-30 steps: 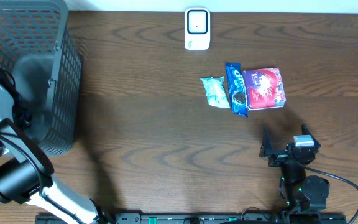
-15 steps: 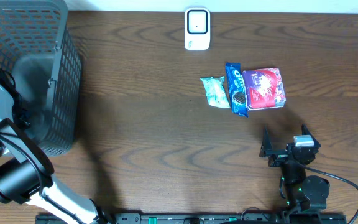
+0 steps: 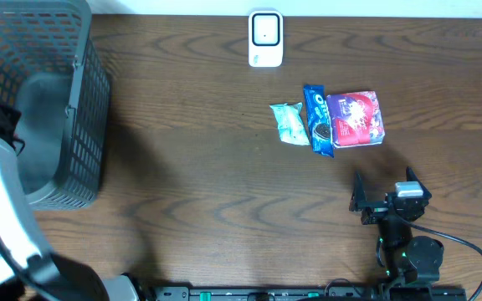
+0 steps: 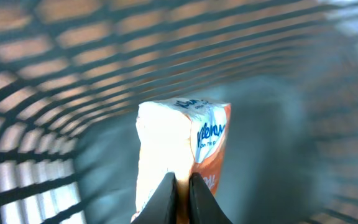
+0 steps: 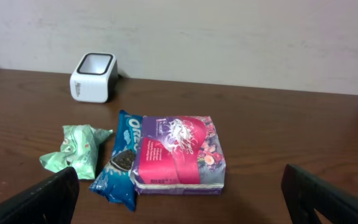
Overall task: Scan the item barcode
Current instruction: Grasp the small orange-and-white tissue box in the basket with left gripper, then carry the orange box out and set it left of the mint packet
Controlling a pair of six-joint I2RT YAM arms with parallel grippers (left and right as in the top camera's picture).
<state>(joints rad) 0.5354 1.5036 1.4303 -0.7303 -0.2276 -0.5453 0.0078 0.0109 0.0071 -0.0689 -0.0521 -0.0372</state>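
Left tool (image 4: 180, 194) together, tissue pack (image 4: 179, 140) ahead inside basket (image 4: 36, 93) | right tool (image 5: 180, 174) apart | scanner (image 5: 93, 76) behind pink pack (image 5: 178, 146)

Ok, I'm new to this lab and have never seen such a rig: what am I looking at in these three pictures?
The machine is two robot arms at a table, a left arm and a right arm, each ending in a two-finger gripper. One picture looks straight down from above. The other two come from a small camera on each wrist.

On the table lie a white scanner, a green packet, an Oreo pack and a pink pack. A mesh basket stands at the left.

The left gripper is inside the basket, shut on a tissue pack. The right gripper is open and holds nothing.
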